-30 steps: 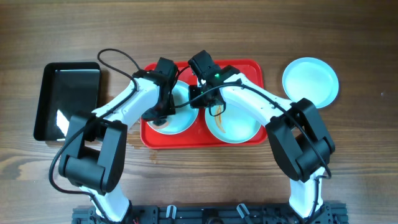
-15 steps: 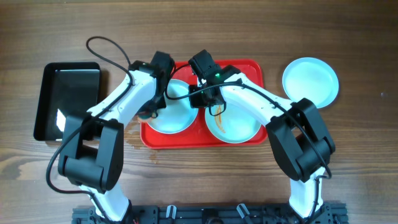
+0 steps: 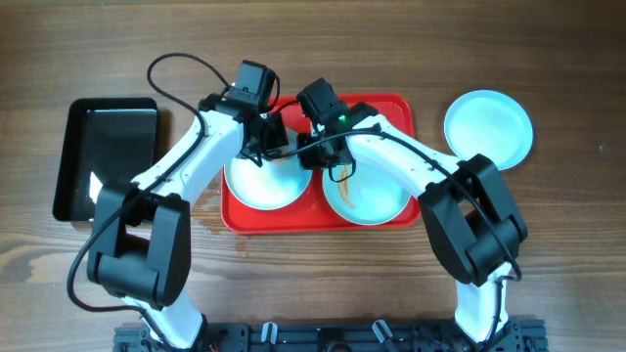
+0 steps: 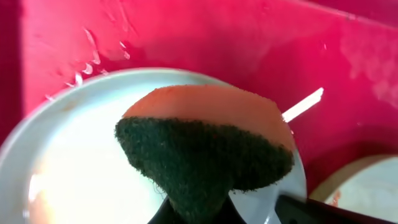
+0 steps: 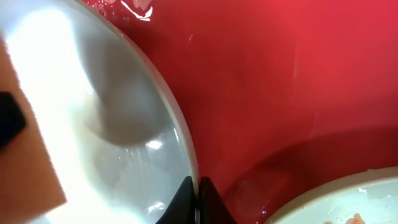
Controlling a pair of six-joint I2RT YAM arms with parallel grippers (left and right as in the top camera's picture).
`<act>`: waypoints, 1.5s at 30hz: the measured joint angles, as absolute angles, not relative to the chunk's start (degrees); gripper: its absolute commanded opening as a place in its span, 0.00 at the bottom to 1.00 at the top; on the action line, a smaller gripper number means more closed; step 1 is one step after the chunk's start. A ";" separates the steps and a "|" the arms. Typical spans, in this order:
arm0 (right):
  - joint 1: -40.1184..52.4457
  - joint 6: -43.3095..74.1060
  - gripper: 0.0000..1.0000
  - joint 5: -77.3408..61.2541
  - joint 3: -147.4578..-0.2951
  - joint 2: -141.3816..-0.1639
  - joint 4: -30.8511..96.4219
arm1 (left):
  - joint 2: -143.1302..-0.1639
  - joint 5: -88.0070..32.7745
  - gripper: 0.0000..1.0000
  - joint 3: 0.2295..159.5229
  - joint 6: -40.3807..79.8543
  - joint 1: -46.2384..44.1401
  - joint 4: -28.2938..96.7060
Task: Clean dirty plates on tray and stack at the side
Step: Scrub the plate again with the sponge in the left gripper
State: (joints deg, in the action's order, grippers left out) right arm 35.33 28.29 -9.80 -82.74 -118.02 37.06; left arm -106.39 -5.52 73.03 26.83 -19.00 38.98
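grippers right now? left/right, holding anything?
Left gripper: jaws closed on the orange sponge with dark green scrub pad.
Right gripper: jaws closed on the rim of the round pale aqua-white plate in the red plastic tray.

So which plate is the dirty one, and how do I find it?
Find the large red plastic tray in the middle of the wooden table. Of the two round pale plates in it, take the right-hand plate. Unlike the left-hand plate, it shows orange-brown streaks.
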 measured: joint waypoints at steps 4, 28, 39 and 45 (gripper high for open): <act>35.35 28.29 0.04 -9.80 -82.74 -118.02 37.06 | -106.50 -7.66 0.04 71.50 26.72 -19.00 37.67; 35.35 28.27 0.04 -9.87 -82.74 -118.02 37.67 | -110.59 -9.30 0.04 70.65 26.63 -9.72 46.48; 35.38 28.25 0.04 -9.89 -82.74 -118.02 37.67 | -110.59 -9.34 0.04 70.63 27.42 -9.74 58.61; 35.42 28.27 0.05 -10.04 -82.74 -118.02 37.28 | -108.05 -9.52 0.04 70.52 28.01 -9.74 63.00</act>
